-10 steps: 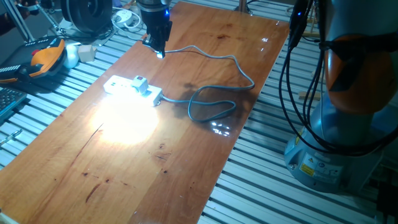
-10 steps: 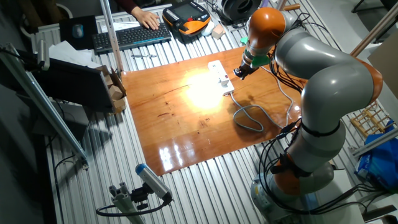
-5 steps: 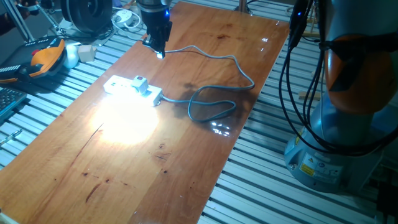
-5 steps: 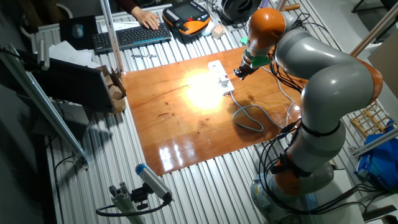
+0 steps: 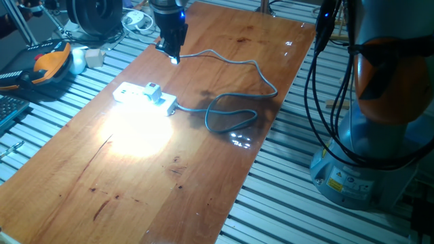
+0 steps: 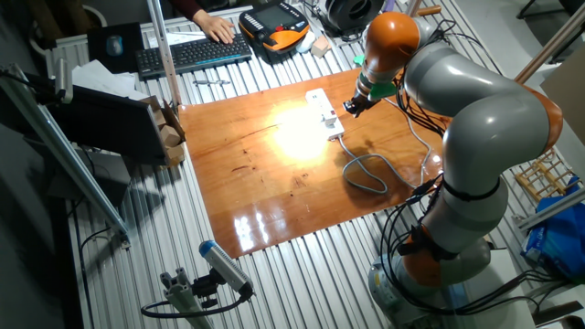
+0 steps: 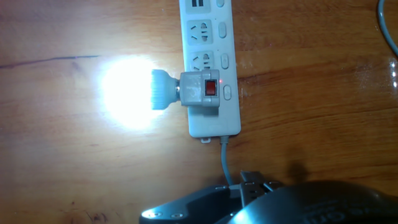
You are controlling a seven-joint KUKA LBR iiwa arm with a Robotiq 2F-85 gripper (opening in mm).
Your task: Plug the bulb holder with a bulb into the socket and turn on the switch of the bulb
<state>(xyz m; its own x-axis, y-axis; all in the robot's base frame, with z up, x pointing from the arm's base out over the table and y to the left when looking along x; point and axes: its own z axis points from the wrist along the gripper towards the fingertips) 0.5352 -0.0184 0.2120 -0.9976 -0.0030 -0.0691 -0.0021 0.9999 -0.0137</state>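
Observation:
The white power strip socket (image 5: 139, 95) lies on the wooden table; it also shows in the other fixed view (image 6: 324, 111) and the hand view (image 7: 208, 62). The white bulb holder (image 7: 202, 89) with a red switch is plugged into it, near its cable end. The bulb (image 7: 163, 89) points sideways and is lit, throwing a bright glow on the wood (image 5: 139, 129). My gripper (image 5: 171, 54) hangs above the table behind the strip's cable end, apart from the holder. Its fingertips (image 7: 255, 182) look closed together and empty.
The grey cable (image 5: 230, 112) loops across the table right of the strip. An orange teach pendant (image 5: 51, 61) and clutter lie off the table's far left. A keyboard (image 6: 192, 53) with a person's hand (image 6: 218, 29) is beyond. The robot base (image 5: 366, 135) stands at right.

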